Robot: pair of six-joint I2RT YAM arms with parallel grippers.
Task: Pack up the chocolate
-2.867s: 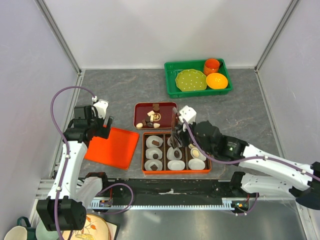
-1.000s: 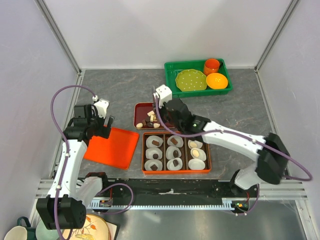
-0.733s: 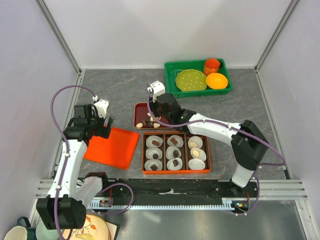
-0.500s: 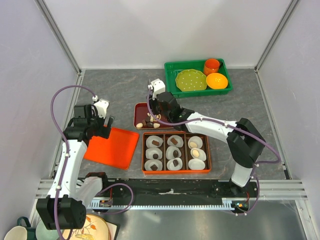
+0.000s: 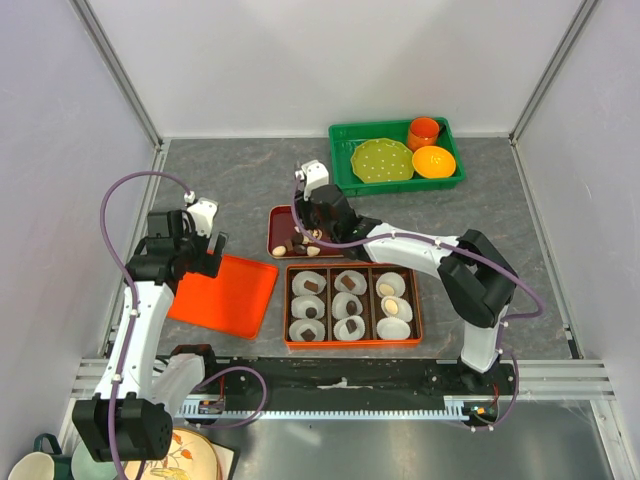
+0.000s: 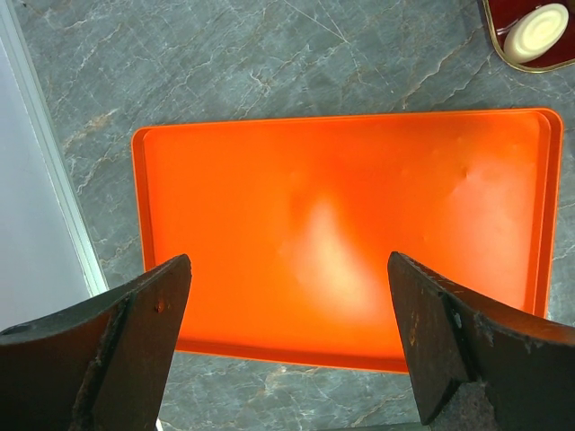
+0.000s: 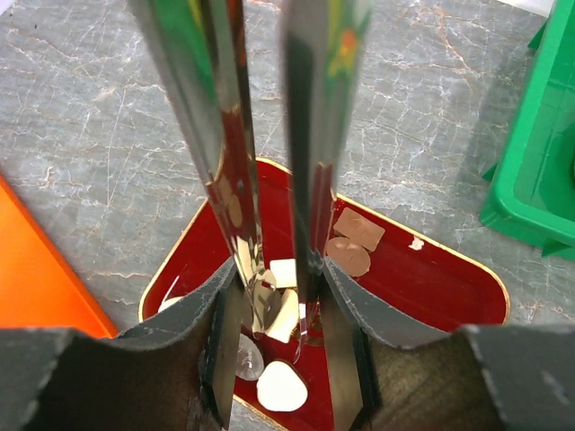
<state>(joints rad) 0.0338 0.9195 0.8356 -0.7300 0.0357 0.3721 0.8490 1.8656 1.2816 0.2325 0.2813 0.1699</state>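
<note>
R tool (image 7: 281, 350) clamped on tongs (image 7: 225, 135), tips amid chocolate (image 7: 282, 386) in red tray (image 7: 422, 287); L tool (image 6: 287, 269) spread wide.

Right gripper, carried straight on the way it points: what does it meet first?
Probably the bare grey table top beyond the red tray; the depth there is unclear.
</note>
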